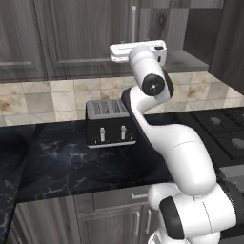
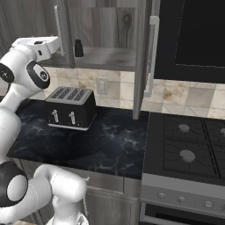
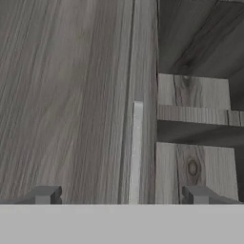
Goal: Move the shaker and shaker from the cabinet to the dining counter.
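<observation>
Right base view: the wall cabinet (image 2: 103, 26) hangs above the black marble worktop (image 2: 105, 140), one door swung out edge-on with its silver bar handle (image 2: 151, 52) facing the room; a black shaker (image 2: 78, 48) stands upright on the grey shelf (image 2: 110, 57) near the shelf's left end, directly above the four-slot toaster (image 2: 70, 107); the white shaker cannot be made out. The arm's hand is raised to shelf height just left of the cabinet opening, presumably so the fingers can take the closed door's handle. Hand view: the gripper (image 3: 121, 195) has its jaws spread fully wide with nothing between them; a second bar handle (image 3: 137, 152) on the closed door lies between the two fingertips (image 3: 45, 194), the cabinet's wood-grain interior showing to the right of it. Left base view: the toaster sits below the cabinet against the beige tiles (image 1: 52, 100), left of the stove (image 1: 224, 128). The reach toward the closed door's handle appears to be the step in hand; the dining counter cannot be located.
</observation>
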